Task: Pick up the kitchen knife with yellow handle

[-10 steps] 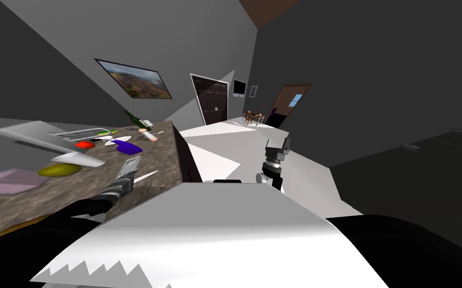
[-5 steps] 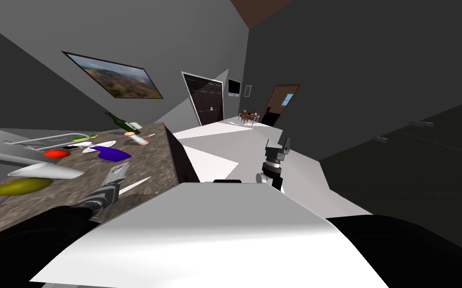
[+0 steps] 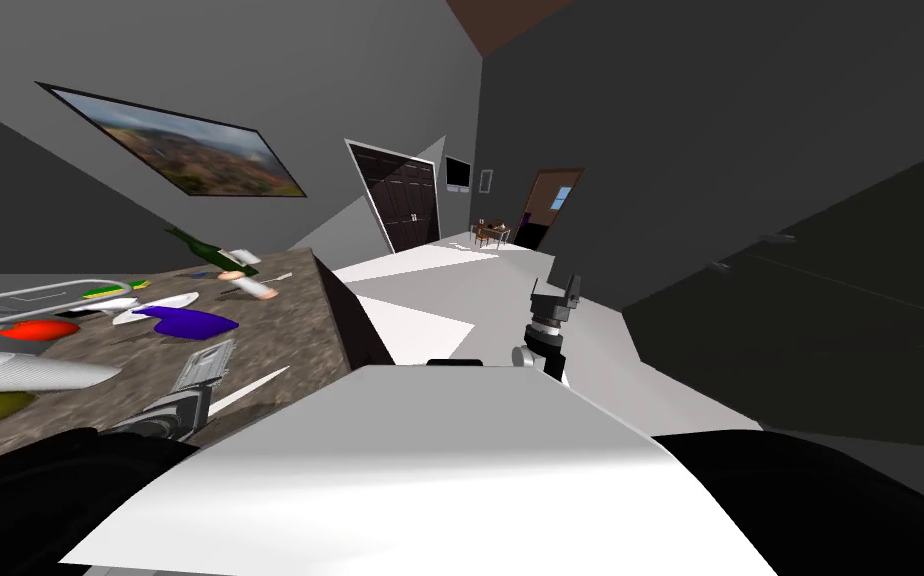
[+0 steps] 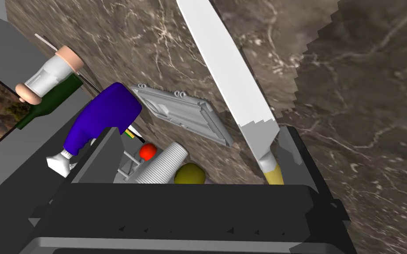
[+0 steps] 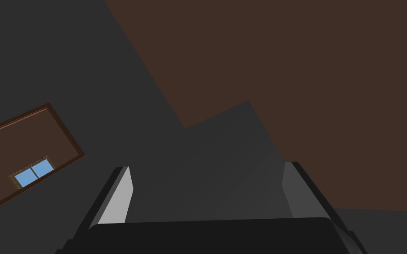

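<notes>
While the brown stone counter (image 3: pixel 290 310) runs along my left side, left claw (image 4: pixel 198 130) hangs low over it, fingers spread wide, gripping nothing. Right claw (image 5: pixel 207 169) off the counter's end, also spread. Yellow-handled knife (image 4: pixel 229 79) lies on the counter, handle against one left finger.

brown marbled counter (image 4: pixel 365 110) | blue bottle (image 4: pixel 103 117) | green bottle (image 4: pixel 50 99) standing | grey flat panel (image 4: pixel 180 112) | framed picture (image 3: pixel 180 150)
</notes>
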